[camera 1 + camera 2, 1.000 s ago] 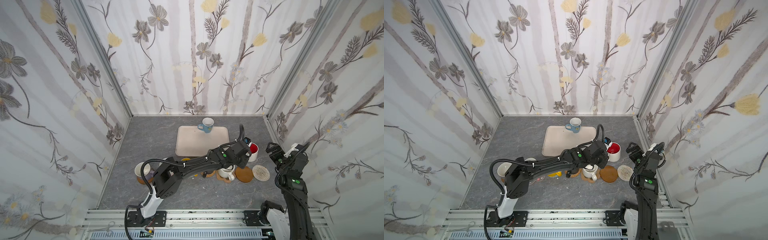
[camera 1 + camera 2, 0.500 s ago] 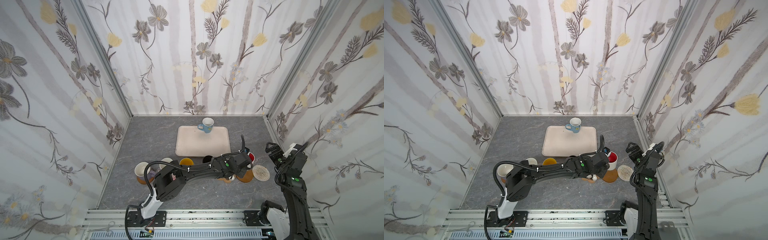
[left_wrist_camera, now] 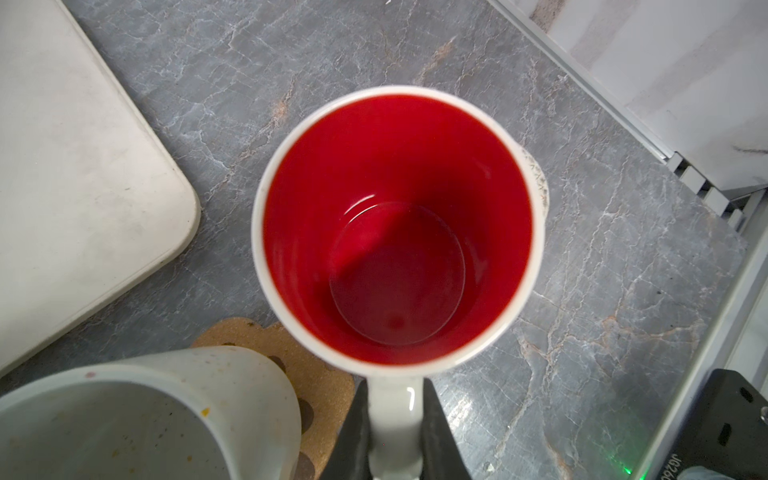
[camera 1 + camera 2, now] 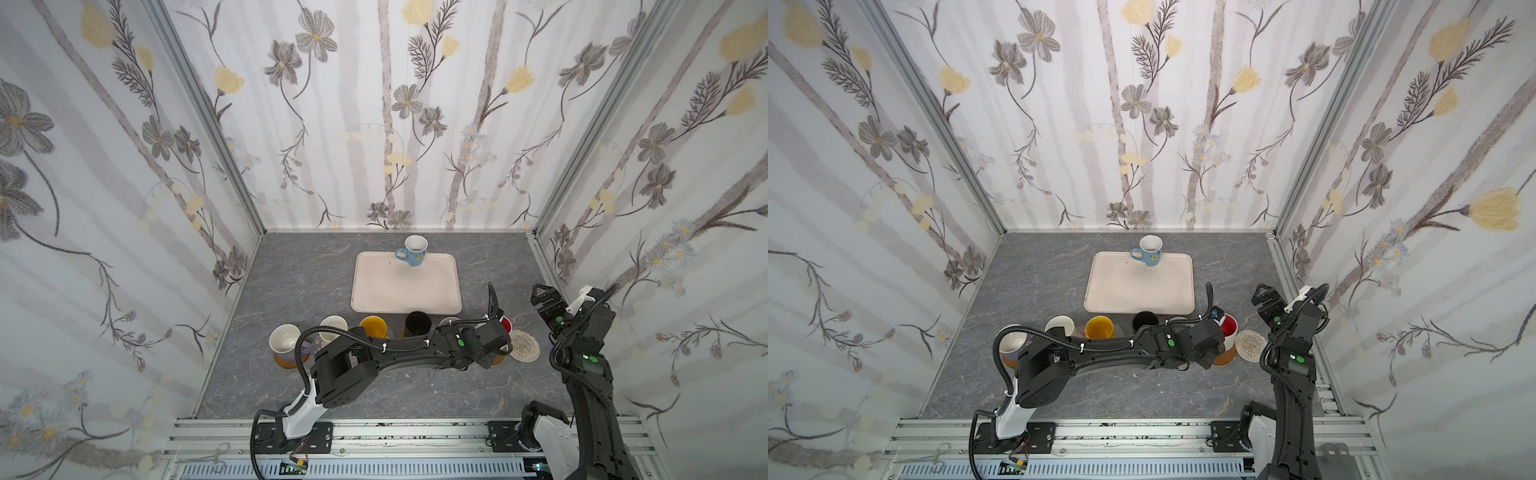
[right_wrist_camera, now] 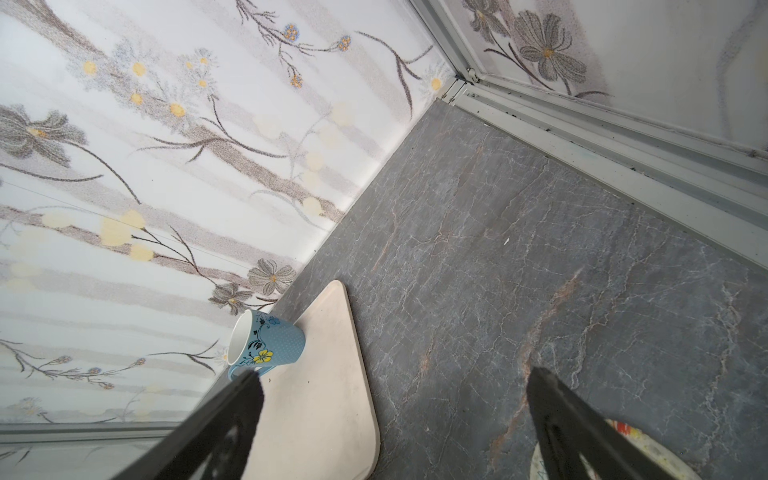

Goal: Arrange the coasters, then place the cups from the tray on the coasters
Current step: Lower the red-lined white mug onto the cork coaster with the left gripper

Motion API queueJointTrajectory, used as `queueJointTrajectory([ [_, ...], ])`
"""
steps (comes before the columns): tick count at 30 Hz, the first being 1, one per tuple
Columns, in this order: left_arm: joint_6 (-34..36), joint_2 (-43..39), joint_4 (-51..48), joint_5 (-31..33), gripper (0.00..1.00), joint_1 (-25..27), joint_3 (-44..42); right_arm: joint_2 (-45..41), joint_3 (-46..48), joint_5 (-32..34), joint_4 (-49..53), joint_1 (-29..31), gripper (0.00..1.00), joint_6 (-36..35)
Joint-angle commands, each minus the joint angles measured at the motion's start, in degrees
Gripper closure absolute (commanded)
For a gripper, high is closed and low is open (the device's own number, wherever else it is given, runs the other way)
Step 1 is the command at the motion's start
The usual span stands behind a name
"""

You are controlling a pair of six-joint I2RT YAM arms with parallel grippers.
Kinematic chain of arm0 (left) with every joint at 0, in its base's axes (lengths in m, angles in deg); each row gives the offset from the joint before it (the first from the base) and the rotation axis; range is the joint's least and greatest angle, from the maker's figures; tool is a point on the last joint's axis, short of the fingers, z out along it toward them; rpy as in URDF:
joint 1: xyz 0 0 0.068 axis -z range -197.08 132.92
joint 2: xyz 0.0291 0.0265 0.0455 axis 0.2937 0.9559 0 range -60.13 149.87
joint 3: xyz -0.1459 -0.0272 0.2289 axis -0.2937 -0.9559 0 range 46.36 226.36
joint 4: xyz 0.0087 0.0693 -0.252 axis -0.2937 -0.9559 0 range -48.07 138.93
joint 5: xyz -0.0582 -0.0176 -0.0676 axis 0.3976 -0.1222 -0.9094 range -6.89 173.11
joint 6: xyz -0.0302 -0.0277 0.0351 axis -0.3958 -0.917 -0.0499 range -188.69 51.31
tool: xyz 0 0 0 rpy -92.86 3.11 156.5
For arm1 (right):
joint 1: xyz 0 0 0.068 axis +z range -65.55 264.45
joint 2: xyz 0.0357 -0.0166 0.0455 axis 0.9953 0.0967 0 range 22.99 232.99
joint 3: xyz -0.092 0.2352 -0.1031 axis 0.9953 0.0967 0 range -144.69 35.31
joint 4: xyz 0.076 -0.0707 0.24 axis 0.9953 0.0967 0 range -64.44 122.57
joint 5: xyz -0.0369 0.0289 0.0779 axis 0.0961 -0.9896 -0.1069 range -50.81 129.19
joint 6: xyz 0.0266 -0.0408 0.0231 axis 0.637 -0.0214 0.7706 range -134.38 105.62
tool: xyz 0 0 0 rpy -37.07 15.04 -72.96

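My left gripper (image 3: 395, 432) is shut on the handle of the white cup with the red inside (image 3: 395, 232). In both top views this cup (image 4: 506, 323) is over a brown wooden disc coaster (image 4: 498, 358); I cannot tell whether it touches. A cream cup (image 3: 124, 415) stands on the brown paw coaster (image 3: 266, 345) beside it. The blue patterned cup (image 4: 415, 251) stands on the far edge of the tray (image 4: 399, 291). My right gripper (image 5: 395, 399) hangs open and empty near the right wall (image 4: 544, 299). A pale woven round coaster (image 4: 524, 345) lies bare.
A row in front of the tray holds a white cup (image 4: 284, 337) on a wooden disc, another pale cup (image 4: 332, 326), a yellow cup (image 4: 372, 326) and a black cup (image 4: 417, 322). My left arm (image 4: 395, 353) stretches across in front of that row. Walls enclose three sides.
My left gripper has carried the red-inside cup down and toward the front, over the wooden disc. The right gripper has stayed open and barely shifted.
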Motion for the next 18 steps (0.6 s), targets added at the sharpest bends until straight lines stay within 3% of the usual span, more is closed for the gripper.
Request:
queueJointTrajectory([
  [1,-1.8,0.6,3.3,3.7,1.00,0.4,0.2,0.3,0.3,-1.1,-3.7,0.0,0.00,-0.1],
  [15,-3.2,2.5,3.3,3.2,1.00,1.8,-0.1,0.5,1.3,-2.9,-5.3,-0.5,0.00,-0.3],
  [18,-3.3,2.6,3.3,3.2,0.94,2.0,-0.6,0.5,1.5,-3.8,-5.8,-0.7,0.00,-0.6],
])
